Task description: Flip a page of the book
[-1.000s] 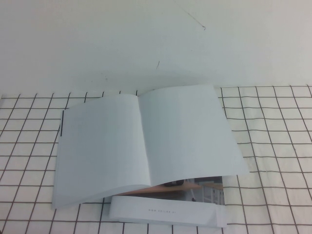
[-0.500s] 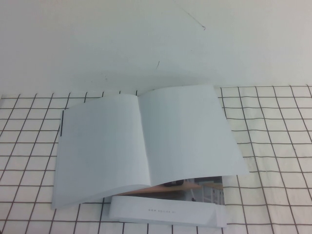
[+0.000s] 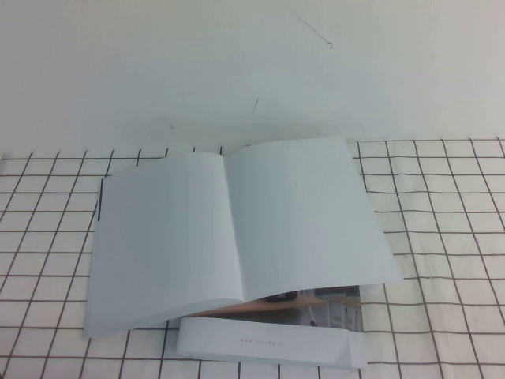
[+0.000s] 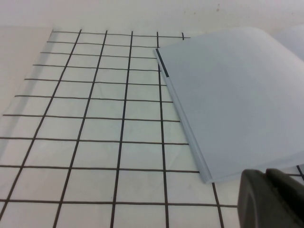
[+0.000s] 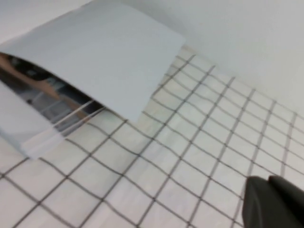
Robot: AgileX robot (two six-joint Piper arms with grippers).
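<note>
The book lies open on the grid cloth, both facing pages blank white. Its right-hand page arches up, and colour photos show under its near edge. In the left wrist view the book's left half lies flat, and my left gripper is shut and empty just off its near left corner. In the right wrist view the arched page rises over the photos. My right gripper is shut and empty over the cloth, well to the book's right. Neither gripper shows in the high view.
A smaller white booklet with one line of grey text lies under the book's near edge. The white cloth with black grid lines covers the near table. A plain white wall rises beyond.
</note>
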